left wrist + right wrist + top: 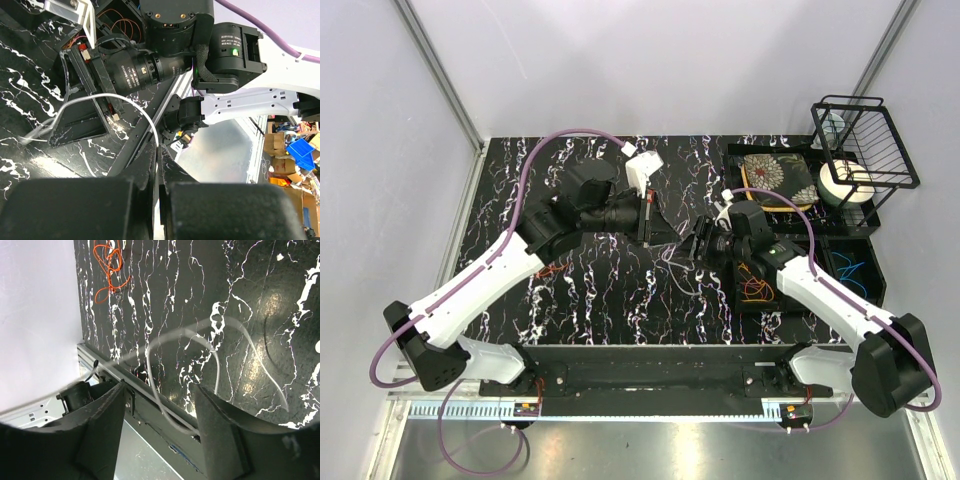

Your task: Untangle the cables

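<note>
Marbled tabletop (pixel 600 300): left arm (pixel 500 270), right arm (pixel 820 290) bend inward toward pale cable (pixel 100 95).

A pale cable (pixel 107 95) arches in a slack loop over the table (pixel 250 290), an orange cable (pixel 111 269) tangled well apart

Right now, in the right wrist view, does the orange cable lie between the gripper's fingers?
No: the orange cable lies apart on the table; only a pale cable loops inside the open right gripper.
</note>
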`<action>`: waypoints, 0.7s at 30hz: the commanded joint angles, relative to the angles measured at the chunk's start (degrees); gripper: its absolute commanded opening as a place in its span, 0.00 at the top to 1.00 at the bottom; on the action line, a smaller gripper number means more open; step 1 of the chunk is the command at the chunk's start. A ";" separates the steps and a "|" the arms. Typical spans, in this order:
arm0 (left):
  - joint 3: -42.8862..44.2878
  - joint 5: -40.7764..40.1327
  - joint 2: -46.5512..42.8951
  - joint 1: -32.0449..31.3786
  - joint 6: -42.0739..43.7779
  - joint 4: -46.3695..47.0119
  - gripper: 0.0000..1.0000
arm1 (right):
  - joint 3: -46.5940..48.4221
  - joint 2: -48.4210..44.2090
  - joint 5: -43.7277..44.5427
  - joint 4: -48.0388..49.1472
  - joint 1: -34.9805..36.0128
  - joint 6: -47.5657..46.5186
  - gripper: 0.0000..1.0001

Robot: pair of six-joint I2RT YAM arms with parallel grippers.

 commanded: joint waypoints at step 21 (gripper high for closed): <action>-2.06 -4.25 -3.60 1.03 0.99 -0.30 1.00 | 6.08 -3.81 3.79 -5.67 0.41 -1.86 1.00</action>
